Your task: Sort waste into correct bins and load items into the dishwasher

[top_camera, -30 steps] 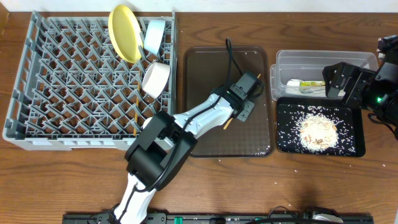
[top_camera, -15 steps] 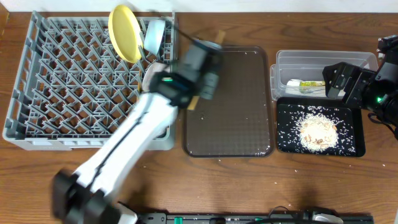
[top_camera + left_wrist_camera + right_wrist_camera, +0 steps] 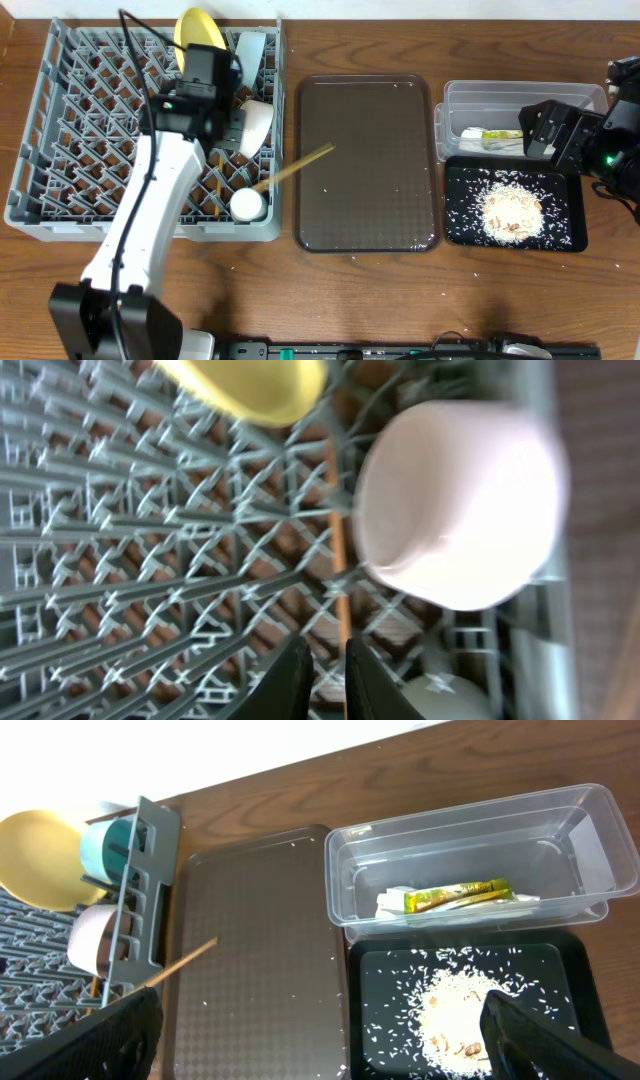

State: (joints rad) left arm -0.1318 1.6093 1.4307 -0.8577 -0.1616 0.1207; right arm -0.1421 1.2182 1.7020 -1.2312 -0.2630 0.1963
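Observation:
The grey dish rack holds the yellow plate, light blue bowl, white bowl, white cup and one chopstick. The other chopstick lies slanted from the rack's right edge out over the brown tray. My left gripper hangs over the rack. In the left wrist view its fingers are almost shut with nothing between them, above the rack chopstick and beside the white bowl. My right gripper is wide open and empty.
The clear tub holds the white napkin and the green-and-yellow wrapper. The black tray holds the rice scraps. The dark brown serving tray lies between rack and bins, with a few rice grains.
My left arm swung from the brown tray over to the rack. The chopstick it carried now lies loose across the rack's edge and the tray. The right arm has not moved.

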